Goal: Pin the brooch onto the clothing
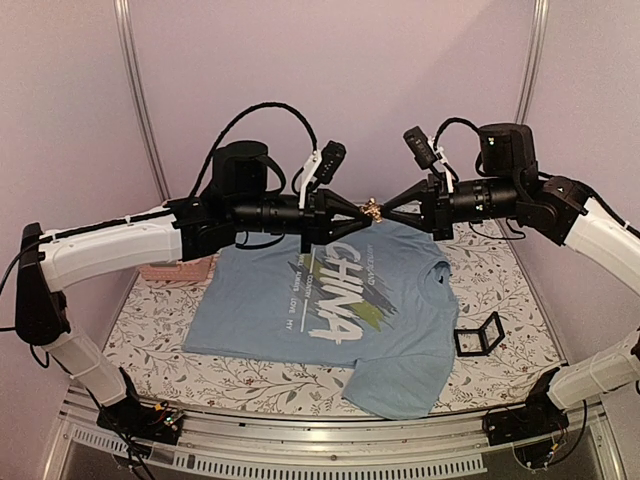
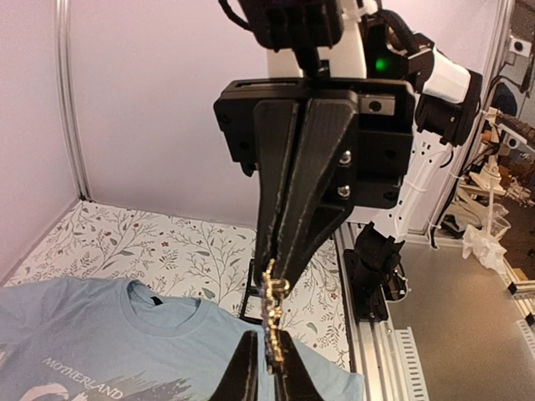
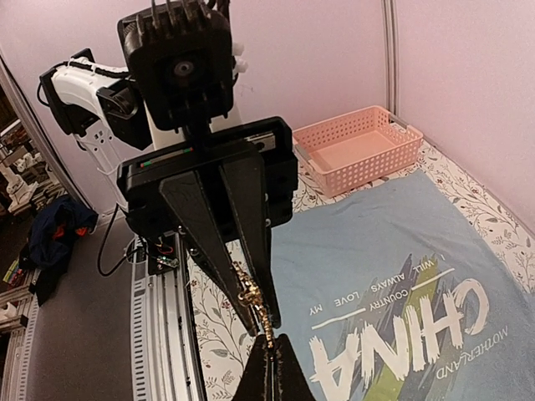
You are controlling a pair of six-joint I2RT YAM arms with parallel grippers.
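Floral table (image 1: 500,290); the brooch (image 1: 371,209) is in mid-air at frame centre above the clothing (image 1: 300,310), pinched narrow between left gripper (image 1: 357,207) and right gripper (image 1: 386,212). Best bet: one holds firm, the other frees the pin slowly.

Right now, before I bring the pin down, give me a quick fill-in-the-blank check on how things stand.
1. The left gripper and the right gripper meet tip to tip in the air, both shut on the ____.
2. The T-shirt bears the big white word ____.
3. The pink basket stands on the ____ arm's side.
4. The black frame lies on the ____ arm's side.
Missing words: brooch; CHINA; left; right.
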